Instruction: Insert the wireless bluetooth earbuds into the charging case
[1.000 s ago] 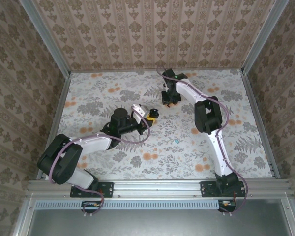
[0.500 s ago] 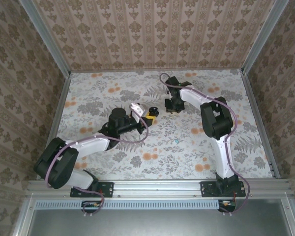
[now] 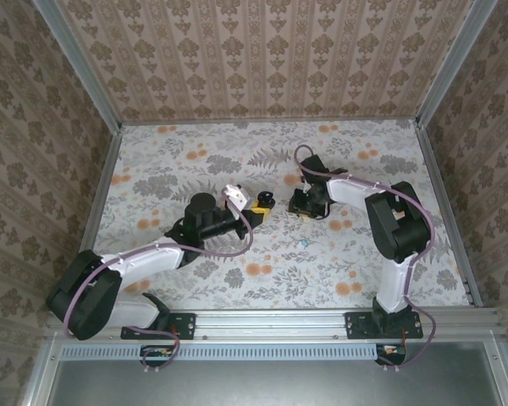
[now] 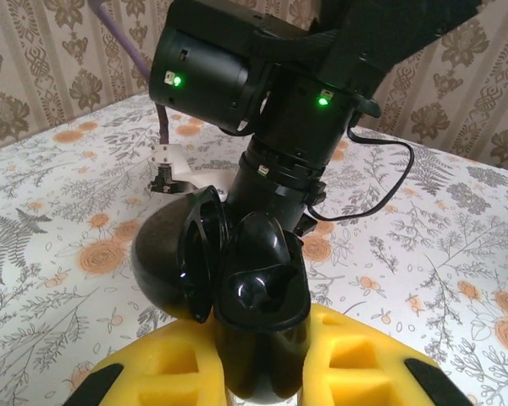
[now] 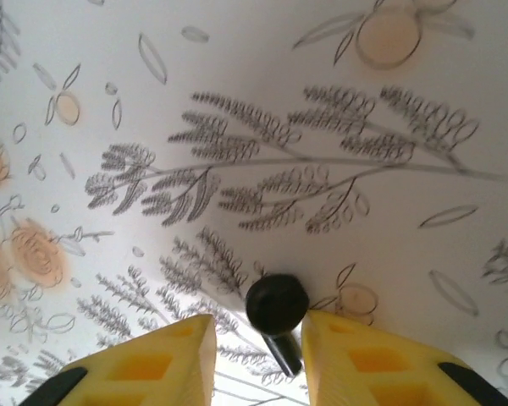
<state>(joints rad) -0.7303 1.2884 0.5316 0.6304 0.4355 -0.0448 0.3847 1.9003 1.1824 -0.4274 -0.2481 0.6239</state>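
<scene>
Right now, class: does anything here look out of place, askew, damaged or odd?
Nothing stands out. The glossy black clamshell case is gripped open in the left gripper, its visible well empty, and a small black earbud sits between the right gripper's yellow fingers. Nothing looks spilled or broken.

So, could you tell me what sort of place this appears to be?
Probably a purpose-built robot test cell, not a real room: damask-patterned wallpaper panels box in a floral-printed tabletop, held by bare silver aluminium framing with the left arm's base and right arm's base bolted on.
</scene>
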